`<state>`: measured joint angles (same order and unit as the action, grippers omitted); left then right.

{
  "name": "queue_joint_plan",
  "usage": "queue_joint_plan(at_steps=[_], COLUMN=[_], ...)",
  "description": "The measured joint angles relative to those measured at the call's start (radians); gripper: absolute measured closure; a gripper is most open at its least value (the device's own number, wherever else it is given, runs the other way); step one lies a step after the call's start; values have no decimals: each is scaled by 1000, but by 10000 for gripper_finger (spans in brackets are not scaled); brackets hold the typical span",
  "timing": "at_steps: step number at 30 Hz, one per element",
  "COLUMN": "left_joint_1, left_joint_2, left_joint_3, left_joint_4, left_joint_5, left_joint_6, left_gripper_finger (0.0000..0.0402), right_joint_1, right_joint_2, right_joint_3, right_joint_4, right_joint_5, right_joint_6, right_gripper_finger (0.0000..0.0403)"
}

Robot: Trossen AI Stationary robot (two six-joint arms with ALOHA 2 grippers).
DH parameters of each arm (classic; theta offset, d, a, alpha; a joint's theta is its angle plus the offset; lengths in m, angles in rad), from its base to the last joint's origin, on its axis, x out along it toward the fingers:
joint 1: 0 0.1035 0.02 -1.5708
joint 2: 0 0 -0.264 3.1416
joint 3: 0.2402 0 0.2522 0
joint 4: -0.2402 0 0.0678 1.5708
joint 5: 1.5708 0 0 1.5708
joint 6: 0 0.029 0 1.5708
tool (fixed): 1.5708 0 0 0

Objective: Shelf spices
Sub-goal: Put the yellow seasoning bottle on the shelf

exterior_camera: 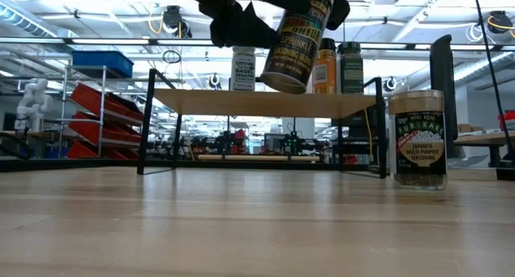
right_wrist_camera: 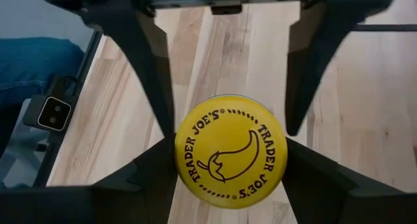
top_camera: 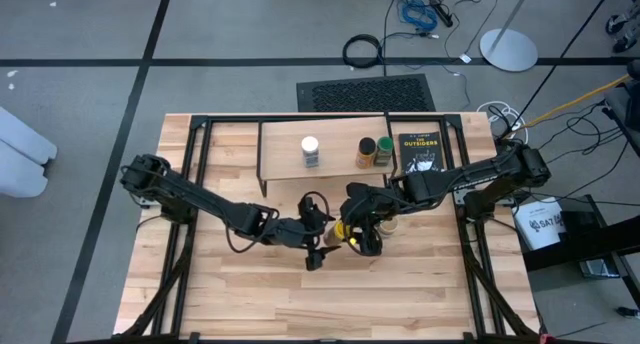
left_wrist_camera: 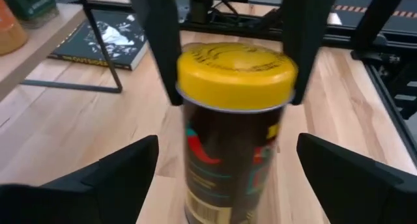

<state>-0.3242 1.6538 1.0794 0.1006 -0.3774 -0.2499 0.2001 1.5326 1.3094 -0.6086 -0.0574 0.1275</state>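
I see the right pincer (right_wrist_camera: 229,129) clamped on the yellow-lid jar (right_wrist_camera: 230,150), a dark cylinder with a printed label and a glossy domed cap bearing a pepper logo, held tilted above the table (top_camera: 250,284) in front of the shelf (top_camera: 335,164). My left pincer (left_wrist_camera: 225,165) stands wide open on either side of that jar, not touching it. The shelf is a pale wood board on thin black legs; on it stand a white-lid jar (top_camera: 310,150), an orange jar (top_camera: 366,152) and a green-lid jar (top_camera: 384,151). A tan-lid jar (exterior_camera: 417,138) of speckled seasoning stands on the butcher-block table.
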Motion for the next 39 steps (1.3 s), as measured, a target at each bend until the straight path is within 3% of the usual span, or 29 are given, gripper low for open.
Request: queue_joint_plan(at_steps=[16, 39], left_joint_1=[51, 51], left_joint_2=[14, 19], left_joint_3=[1, 2], left_joint_4=[30, 50], left_joint_5=[54, 67], left_joint_6=[2, 28], left_gripper_finger=[31, 145], right_joint_1=[0, -1], right_joint_2=[-1, -1], right_joint_3=[0, 0], right_joint_4=[8, 10], right_joint_5=[0, 10], right_joint_6=[-10, -10], right_gripper_finger=[176, 176])
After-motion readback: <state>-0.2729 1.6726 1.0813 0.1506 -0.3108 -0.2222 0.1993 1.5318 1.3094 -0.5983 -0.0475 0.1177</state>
